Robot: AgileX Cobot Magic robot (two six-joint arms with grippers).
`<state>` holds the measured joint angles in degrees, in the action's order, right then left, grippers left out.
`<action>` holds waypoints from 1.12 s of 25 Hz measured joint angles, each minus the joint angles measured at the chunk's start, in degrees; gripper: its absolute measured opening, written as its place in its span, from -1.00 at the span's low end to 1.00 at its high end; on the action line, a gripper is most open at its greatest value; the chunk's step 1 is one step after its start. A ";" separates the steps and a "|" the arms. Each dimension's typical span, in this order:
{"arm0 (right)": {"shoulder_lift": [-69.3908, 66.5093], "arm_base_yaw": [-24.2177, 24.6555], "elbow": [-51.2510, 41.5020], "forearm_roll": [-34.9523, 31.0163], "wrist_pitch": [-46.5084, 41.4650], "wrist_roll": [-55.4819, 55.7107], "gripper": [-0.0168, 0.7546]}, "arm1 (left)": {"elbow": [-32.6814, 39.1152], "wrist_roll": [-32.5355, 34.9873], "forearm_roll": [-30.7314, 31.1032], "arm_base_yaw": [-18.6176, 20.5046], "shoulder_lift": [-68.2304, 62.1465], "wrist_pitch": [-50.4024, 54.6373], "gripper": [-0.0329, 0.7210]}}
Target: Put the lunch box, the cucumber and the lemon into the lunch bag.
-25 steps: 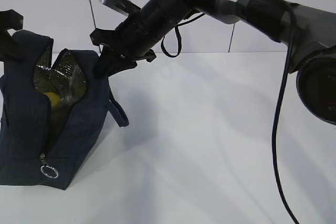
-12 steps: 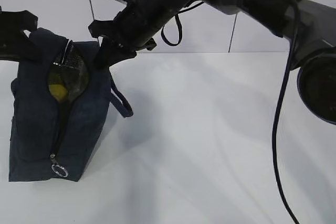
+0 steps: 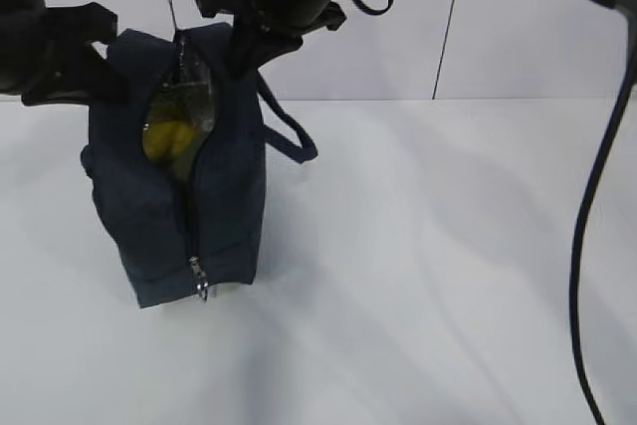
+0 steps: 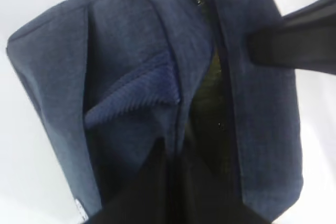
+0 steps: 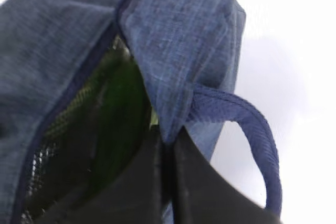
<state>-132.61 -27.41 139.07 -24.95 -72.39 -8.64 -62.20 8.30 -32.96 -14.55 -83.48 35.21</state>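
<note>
Packing looks nearly finished, I judge: both my grippers are pinched shut on the lunch bag [image 3: 184, 186], my left gripper [image 3: 100, 72] on the rim at 9 o'clock and my right gripper [image 3: 249, 42] on the rim at 3 o'clock, by the loop handle [image 3: 289, 131]. Through the gaping zipper [image 3: 191, 216] I see 1 lemon [image 3: 169, 136] inside; green in my right wrist view may be the cucumber [image 5: 123, 95]. I cannot see the lunch box. Next calls for steadying the bag upright. Count: 1 bag, 1 lemon, 2 grippers.

Lunch bag [image 3: 169, 216] lifted, shifted right, now upright (opening narrower).
</note>
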 joint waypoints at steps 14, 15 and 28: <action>16.22 0.00 -20.77 12.19 -0.13 3.15 -0.93 | -3.99 1.19 -6.79 -7.94 -2.65 -4.07 -0.93; 16.80 0.00 -21.92 12.45 -0.13 3.15 -0.93 | -4.59 1.26 -7.01 -8.76 -3.60 -4.07 -0.93; 20.59 0.00 -29.30 21.44 0.06 5.09 -0.93 | -6.40 1.33 -9.94 -13.35 -10.34 -6.08 -0.93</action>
<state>-112.03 -27.41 109.77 -3.51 -72.33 -3.56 -68.61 9.63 -42.89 -27.90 -93.83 29.13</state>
